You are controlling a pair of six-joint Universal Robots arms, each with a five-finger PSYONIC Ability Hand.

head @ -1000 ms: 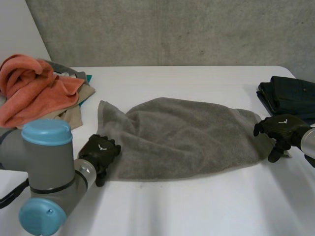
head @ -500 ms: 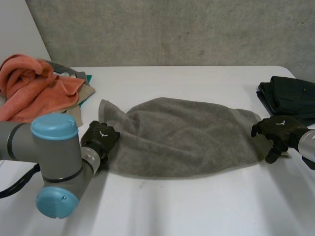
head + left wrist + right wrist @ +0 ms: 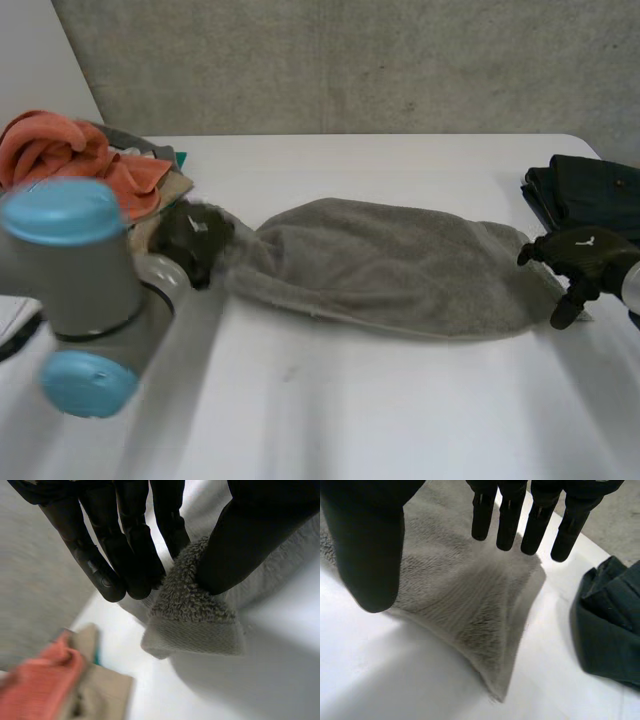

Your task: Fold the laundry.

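Currently the grey towel point(image 3: 390, 265) lies on the desk point(image 3: 330, 420), long axis running from hand to hand. Left hand point(image 3: 192, 238) pinches its left-end corner between thumb and fingers. Right hand point(image 3: 580, 258), fingers straight and empty, sits at the opposite corner.

- Orange towel point(image 3: 50, 150) heaped on beige cloth point(image 3: 100, 695), far left corner of the white tabletop point(image 3: 400, 420).
- Dark folded clothes point(image 3: 590, 190) at its right edge.
- Concrete wall point(image 3: 350, 60) behind.
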